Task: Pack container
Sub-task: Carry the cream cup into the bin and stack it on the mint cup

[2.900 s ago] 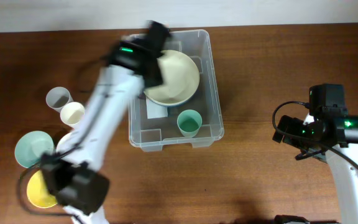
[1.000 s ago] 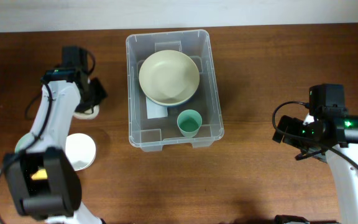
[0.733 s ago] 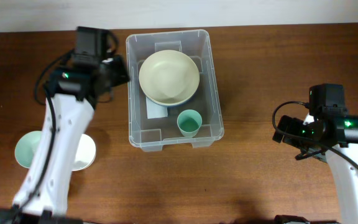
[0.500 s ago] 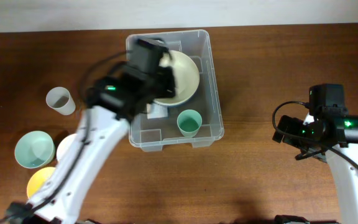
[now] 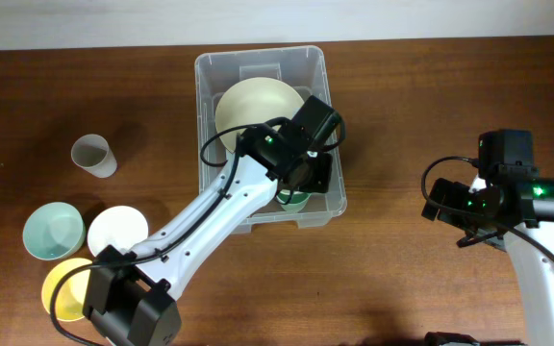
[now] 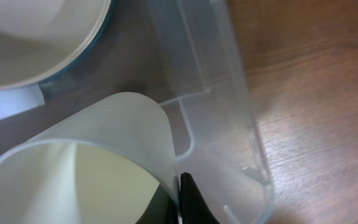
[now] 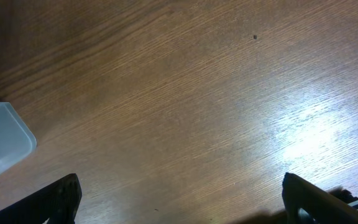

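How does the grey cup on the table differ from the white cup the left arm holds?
The grey cup stands free on the table, left of the container; the white cup is pinched by the left gripper, over the container. One is grey, the other white. Both are empty.

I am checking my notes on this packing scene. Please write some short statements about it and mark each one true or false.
1. The left gripper is shut on a cream cup over the container. True.
2. The right gripper holds a bowl. False: it is open and empty, over the bare table.
3. A large cream bowl lies inside the container. True.
4. The grey cup stands inside the container. False: it stands on the table, to the left of the container.
5. The container lies on its side. False: it sits flat with its opening facing up.
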{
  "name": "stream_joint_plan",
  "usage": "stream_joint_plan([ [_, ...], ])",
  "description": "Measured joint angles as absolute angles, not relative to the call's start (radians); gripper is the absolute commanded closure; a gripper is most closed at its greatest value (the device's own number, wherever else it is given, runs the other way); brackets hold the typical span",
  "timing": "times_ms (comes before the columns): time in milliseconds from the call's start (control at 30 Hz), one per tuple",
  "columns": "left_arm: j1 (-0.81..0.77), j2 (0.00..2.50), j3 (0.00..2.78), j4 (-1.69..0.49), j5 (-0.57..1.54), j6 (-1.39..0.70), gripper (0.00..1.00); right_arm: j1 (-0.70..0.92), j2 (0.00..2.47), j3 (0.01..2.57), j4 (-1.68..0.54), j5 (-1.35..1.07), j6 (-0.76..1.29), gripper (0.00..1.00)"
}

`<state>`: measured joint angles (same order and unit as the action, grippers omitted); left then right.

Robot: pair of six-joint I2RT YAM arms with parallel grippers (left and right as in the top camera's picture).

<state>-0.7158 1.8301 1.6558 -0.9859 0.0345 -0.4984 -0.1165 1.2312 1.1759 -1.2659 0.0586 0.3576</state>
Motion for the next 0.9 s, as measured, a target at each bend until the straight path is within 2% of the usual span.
stream_joint_plan([
  [233, -0.715, 1.831, 1.655, -0.990, 0.035, -0.498, 0.98, -0.117, 1.231, 1.176, -1.266, 0.059, 0.358, 0.01],
  [400, -0.715, 1.831, 1.655, -0.992, 0.038, -0.505, 0.52, -0.117, 1.231, 1.176, -1.266, 0.059, 0.358, 0.01],
  [533, -0.715, 1.831, 1.655, -1.003, 0.038, -0.513, 0.50, -0.117, 1.231, 1.176, -1.266, 0.059, 0.358, 0.01],
  [900, -0.675, 1.831, 1.656, -1.082, -0.058, -0.513, 0.57, -0.117, 1.231, 1.176, -1.267, 0.059, 0.357, 0.01],
])
